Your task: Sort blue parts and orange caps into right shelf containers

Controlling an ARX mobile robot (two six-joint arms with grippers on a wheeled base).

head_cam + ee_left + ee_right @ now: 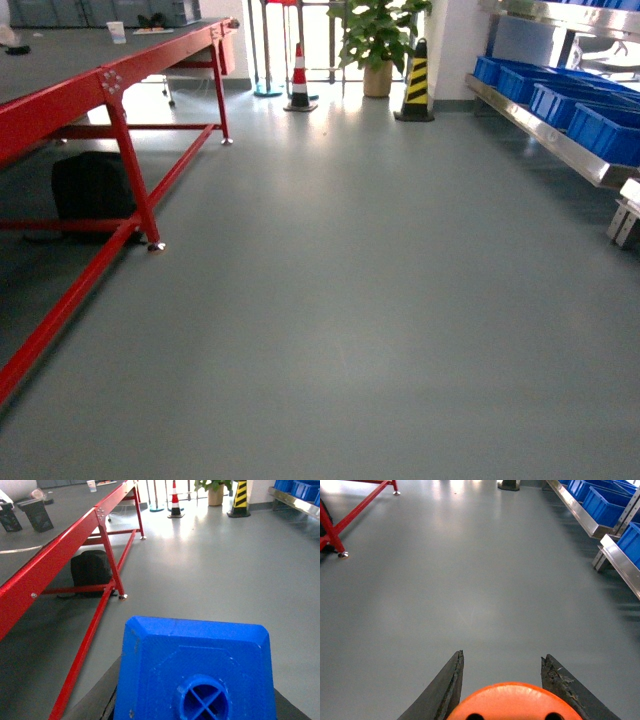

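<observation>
A: What's nearest the left gripper (pixel 195 715)?

B: A blue part (pixel 195 665) fills the bottom of the left wrist view, knob (pixel 202 700) facing the camera. Only dark slivers of the fingers (pixel 107 705) show at its lower corners, so I judge them clamped on its sides, though the contact itself is hidden.

A: And the right gripper (pixel 502 690)?

B: Its two dark fingers (pixel 442 690) stand either side of an orange cap (pixel 512 702), touching its rim; the cap's flat, holed top faces the camera.

A: How will they handle?

B: Both look like stiff, light moulded plastic, smooth enough to slip. I'd judge the block's flat side faces the surest hold, and the cap's round wall across its widest line.

A: Beyond the fingers?

B: Bare grey floor (pixel 330 330) ahead of both. Off to the left fingers' left runs a red-framed worktop (pixel 55 560) with a black bag (pixel 91 570) beneath it. Ahead and right of the right fingers, well apart, stands the steel shelf (pixel 580 517) with its blue crates (pixel 607 507), open tops up.

A: So the drop-off?

B: Not yet done; the shelf is still out of reach. Farthest off are a striped cone (pixel 299 80) and a potted plant (pixel 378 40).
</observation>
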